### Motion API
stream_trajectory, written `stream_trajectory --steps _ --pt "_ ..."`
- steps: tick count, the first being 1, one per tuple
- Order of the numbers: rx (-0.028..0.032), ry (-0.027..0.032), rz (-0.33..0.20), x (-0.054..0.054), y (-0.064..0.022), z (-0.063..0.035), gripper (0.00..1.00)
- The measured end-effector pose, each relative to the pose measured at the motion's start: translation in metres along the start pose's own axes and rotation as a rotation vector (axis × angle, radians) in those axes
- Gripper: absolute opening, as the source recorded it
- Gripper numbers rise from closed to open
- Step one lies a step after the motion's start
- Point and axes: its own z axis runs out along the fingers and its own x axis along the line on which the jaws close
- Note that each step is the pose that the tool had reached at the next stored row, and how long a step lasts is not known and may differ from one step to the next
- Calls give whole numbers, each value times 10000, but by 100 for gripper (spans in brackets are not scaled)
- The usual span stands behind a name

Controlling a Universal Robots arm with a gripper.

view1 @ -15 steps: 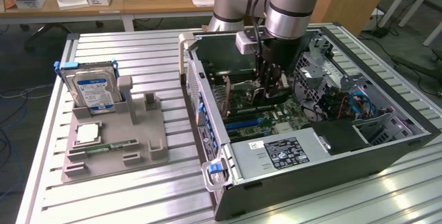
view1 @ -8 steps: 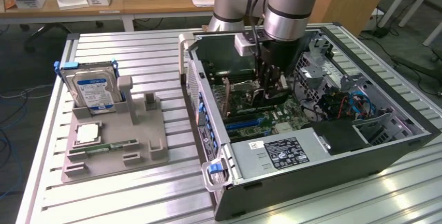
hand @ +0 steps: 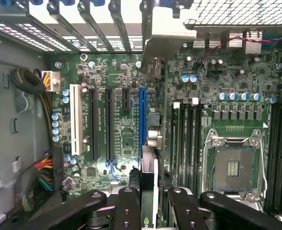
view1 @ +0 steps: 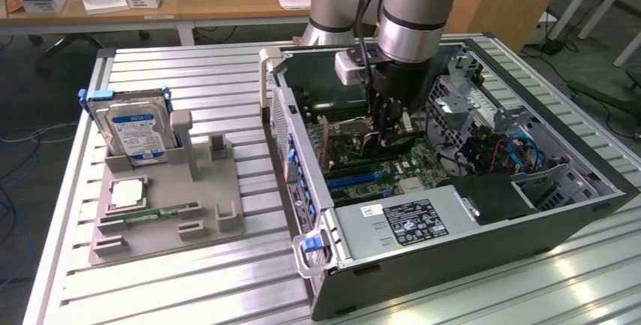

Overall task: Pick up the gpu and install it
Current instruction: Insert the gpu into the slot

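The pincer [hand: 150,203] is clamped on the gpu [hand: 149,163], holding it on edge inside the computer case [view1: 481,257], close by the blue slot [hand: 142,120]. I think this is the putting-in step. The card must line up straight with its slot.

The exterior camera stands high and well back from the pincer [view1: 389,141], looking down at a slant into the open computer case [view1: 561,212]. The wrist camera sits right behind the pincer, facing straight down, close on the motherboard [hand: 126,139]. Both views share the board under the pincer.
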Motion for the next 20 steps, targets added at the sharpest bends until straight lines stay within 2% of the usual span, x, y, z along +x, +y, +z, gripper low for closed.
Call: stream_trajectory --steps 20 --pt "11 0 1 97 84 18 27"
